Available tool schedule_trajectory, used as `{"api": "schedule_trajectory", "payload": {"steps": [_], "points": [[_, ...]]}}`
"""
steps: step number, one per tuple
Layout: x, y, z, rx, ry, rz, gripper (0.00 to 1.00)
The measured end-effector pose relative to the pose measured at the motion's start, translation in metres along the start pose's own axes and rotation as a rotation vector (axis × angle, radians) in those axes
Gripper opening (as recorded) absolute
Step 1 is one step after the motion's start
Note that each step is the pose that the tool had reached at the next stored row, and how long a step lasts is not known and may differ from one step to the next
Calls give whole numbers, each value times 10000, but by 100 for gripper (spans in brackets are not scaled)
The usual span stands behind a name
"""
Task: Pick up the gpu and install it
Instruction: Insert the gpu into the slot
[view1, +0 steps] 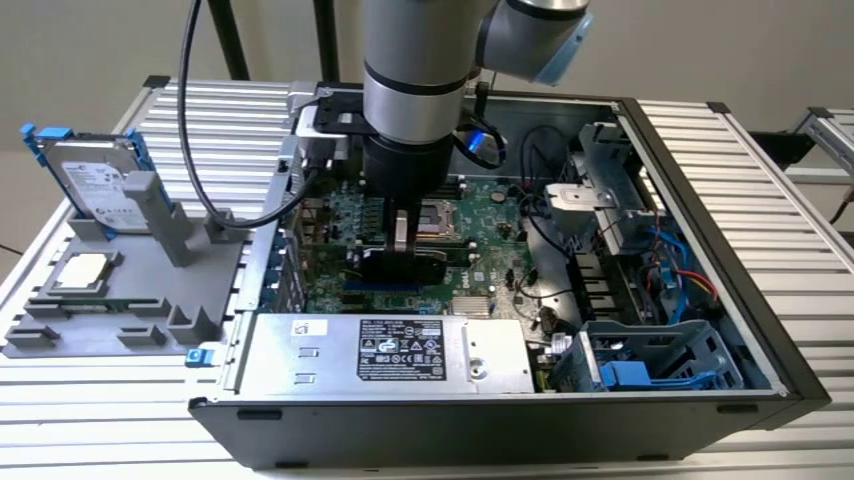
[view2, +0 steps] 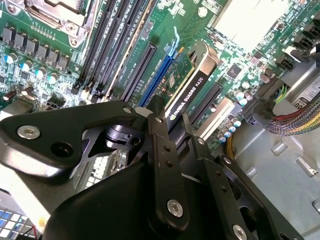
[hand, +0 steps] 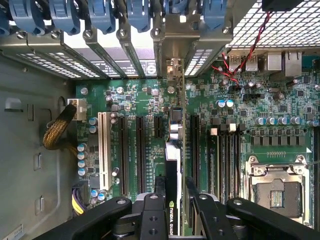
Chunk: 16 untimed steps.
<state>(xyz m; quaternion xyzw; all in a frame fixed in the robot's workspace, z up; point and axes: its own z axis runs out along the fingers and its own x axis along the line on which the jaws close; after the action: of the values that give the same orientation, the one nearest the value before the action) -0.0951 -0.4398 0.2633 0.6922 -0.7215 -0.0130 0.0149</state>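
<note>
Even, diffuse light fills the exterior view, with soft shadows and no hard edges; the slatted aluminium table (view1: 747, 150) is bright and pale, while the computer case (view1: 507, 425) front falls into deep shade. The arm's silver tube (view1: 414, 60) carries a broad soft highlight. In the second wrist view the heatsink (view2: 250, 17) is washed out by glare, and the black gripper (view2: 170, 150) close to the lens looks soft. In the first wrist view the motherboard (hand: 145, 100) is evenly lit and crisp, and the perforated panel (hand: 280, 25) glows bright.
</note>
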Motion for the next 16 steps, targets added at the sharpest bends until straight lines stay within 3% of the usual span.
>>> {"api": "schedule_trajectory", "payload": {"steps": [16], "points": [[-21,0,34,0,4,-32,0]]}}
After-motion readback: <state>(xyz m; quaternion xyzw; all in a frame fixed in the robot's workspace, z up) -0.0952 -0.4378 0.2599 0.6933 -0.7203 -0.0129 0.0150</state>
